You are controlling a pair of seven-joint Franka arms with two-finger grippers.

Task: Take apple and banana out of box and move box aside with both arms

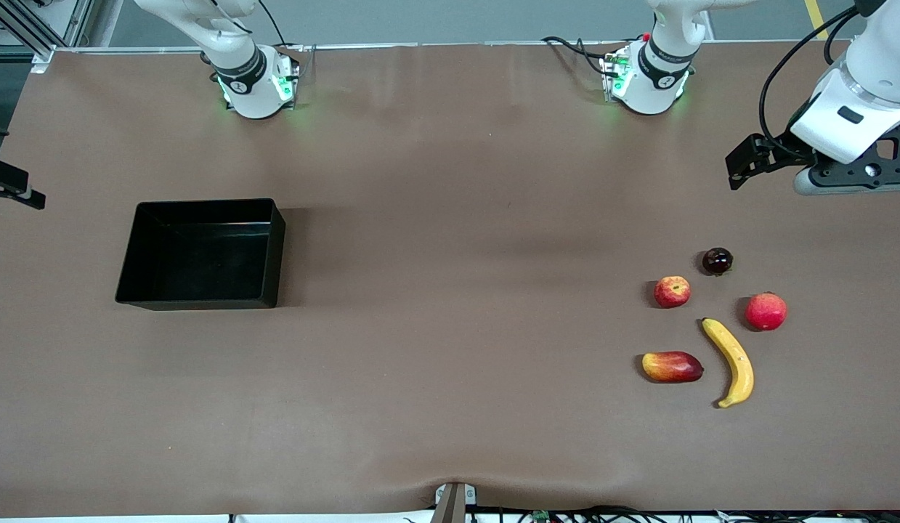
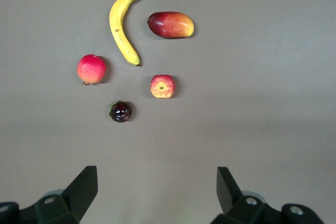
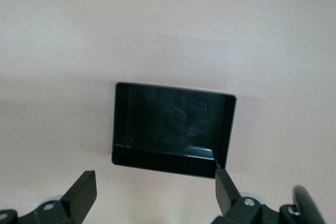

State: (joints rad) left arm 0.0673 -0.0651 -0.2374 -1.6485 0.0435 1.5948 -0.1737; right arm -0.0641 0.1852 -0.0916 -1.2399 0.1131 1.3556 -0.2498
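Both claws, left (image 1: pixel 740 171) and right (image 3: pixel 155 195), hang wide and empty; the empty box (image 1: pixel 203 254) looks light, stiff, slippery, best pinched at opposite walls.

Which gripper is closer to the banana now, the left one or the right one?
The left gripper, open, hangs above the table by the fruit group at the left arm's end, where the banana lies. The right gripper, also open, is over the box at the right arm's end.

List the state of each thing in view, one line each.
Box: empty, upright on table.
Apple: on table, outside box.
Banana: flat on table, outside box.
Left gripper: open, holding nothing.
Right gripper: open, holding nothing.
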